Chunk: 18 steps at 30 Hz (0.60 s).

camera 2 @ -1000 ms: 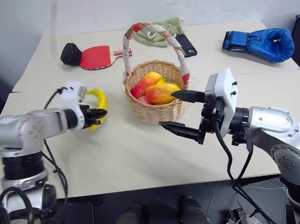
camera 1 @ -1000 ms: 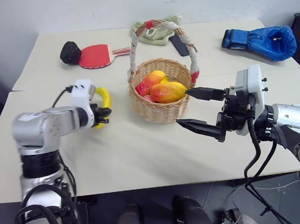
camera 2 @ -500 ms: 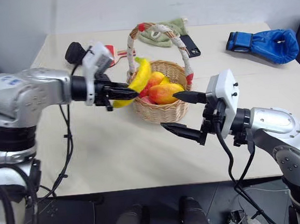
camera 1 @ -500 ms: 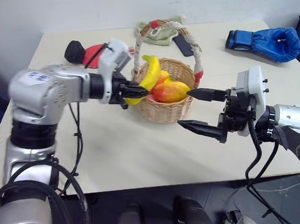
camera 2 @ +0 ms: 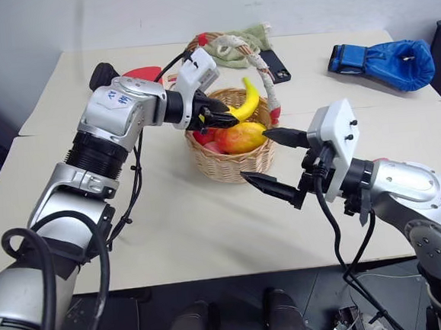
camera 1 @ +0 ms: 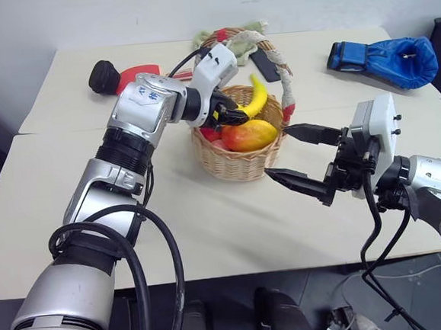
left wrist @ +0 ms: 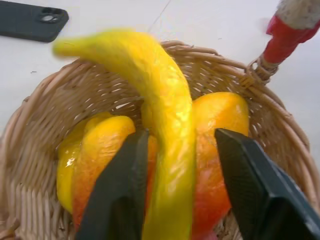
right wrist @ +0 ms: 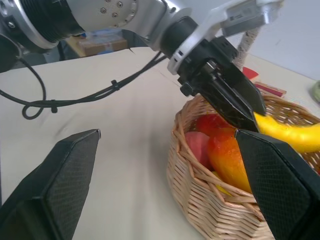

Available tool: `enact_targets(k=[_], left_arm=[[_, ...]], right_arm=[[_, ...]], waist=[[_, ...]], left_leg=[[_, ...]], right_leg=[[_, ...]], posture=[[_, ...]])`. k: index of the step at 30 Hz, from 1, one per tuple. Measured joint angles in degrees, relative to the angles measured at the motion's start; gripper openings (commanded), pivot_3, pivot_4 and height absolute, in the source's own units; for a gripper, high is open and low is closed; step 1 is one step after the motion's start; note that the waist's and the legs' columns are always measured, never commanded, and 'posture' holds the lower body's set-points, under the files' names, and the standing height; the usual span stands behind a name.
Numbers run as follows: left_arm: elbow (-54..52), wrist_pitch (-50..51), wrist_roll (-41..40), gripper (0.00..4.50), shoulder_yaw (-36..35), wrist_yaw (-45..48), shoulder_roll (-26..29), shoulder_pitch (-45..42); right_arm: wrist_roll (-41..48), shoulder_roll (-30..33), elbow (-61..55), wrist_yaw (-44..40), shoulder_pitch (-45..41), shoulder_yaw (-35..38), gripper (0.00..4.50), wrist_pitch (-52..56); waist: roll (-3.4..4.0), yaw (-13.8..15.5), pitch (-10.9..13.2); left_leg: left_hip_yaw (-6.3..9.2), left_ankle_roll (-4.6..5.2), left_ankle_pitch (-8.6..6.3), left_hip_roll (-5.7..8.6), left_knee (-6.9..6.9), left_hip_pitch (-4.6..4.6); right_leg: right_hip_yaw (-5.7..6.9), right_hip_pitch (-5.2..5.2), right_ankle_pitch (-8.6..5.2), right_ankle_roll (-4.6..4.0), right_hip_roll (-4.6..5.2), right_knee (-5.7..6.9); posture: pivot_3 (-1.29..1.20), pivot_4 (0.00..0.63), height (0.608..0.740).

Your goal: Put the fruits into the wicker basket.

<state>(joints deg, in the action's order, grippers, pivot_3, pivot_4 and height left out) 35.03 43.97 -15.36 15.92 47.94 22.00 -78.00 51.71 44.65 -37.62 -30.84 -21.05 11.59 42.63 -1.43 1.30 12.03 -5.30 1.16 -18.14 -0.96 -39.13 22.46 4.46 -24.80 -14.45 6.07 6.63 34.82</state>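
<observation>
The left gripper [camera 2: 218, 118] reaches in over the left rim of the wicker basket [camera 2: 232, 161], which stands mid-table [camera 2: 173, 237]. Its jaws are spread part-way with the banana [left wrist: 165, 125] between them; one finger [left wrist: 117, 195] lies against the fruit, the other stands clear, so whether it is gripped or released cannot be told. The banana points up and to the far right above the two mangoes [camera 1: 249, 135] lying in the basket, a position suited to dropping it on top. The right gripper [camera 1: 295, 156] hovers just right of the basket, jaws spread wide and empty, clear of the handle [camera 1: 284, 80]. A phone [camera 2: 274, 65] lies beyond, on the far side of the table.
</observation>
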Motion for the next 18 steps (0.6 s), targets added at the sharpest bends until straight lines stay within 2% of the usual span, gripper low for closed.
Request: enact_targets(k=[3,10,14,18], left_arm=[[-7.3,4.3,-4.0,2.97,-6.3,1.6,3.3,3.4],[-38.7,12.3,-21.1,2.97,-22.4,11.8,17.1,26.7],[-48.5,14.0,-26.7,2.97,-27.3,10.8,19.1,31.1],[-51.6,15.0,-30.3,2.97,-29.1,7.0,18.2,31.1]], right_arm=[[-1.8,-1.3,1.5,3.2,-0.4,0.0,4.5,0.0],[-7.4,-6.1,5.9,11.7,-3.2,-0.6,4.5,0.3],[-10.9,-10.5,10.9,14.1,-7.1,-3.6,4.5,0.0],[-15.6,-14.2,16.8,14.6,-11.0,-7.0,4.5,-1.7]], waist=[[0.01,-0.3,0.0],[0.01,-1.5,0.0],[0.01,-1.1,0.0],[0.01,-1.0,0.0]], left_leg=[[0.05,-0.01,-0.03,-0.06,0.0,-0.01],[-0.03,-0.14,0.01,-0.41,-0.09,-0.04],[0.03,-0.18,0.06,-0.34,-0.13,-0.06],[0.02,-0.16,0.06,-0.27,-0.12,-0.07]], right_leg=[[-0.09,-0.25,0.01,0.02,0.05,0.25],[-0.34,-0.5,0.0,0.0,0.02,0.63],[-0.39,-0.44,0.0,-0.03,0.01,0.67],[-0.49,-0.44,0.0,-0.03,0.0,0.68]], posture=[[0.0,0.15,0.74],[0.0,0.15,0.74],[0.0,0.15,0.74],[0.0,0.15,0.74]])
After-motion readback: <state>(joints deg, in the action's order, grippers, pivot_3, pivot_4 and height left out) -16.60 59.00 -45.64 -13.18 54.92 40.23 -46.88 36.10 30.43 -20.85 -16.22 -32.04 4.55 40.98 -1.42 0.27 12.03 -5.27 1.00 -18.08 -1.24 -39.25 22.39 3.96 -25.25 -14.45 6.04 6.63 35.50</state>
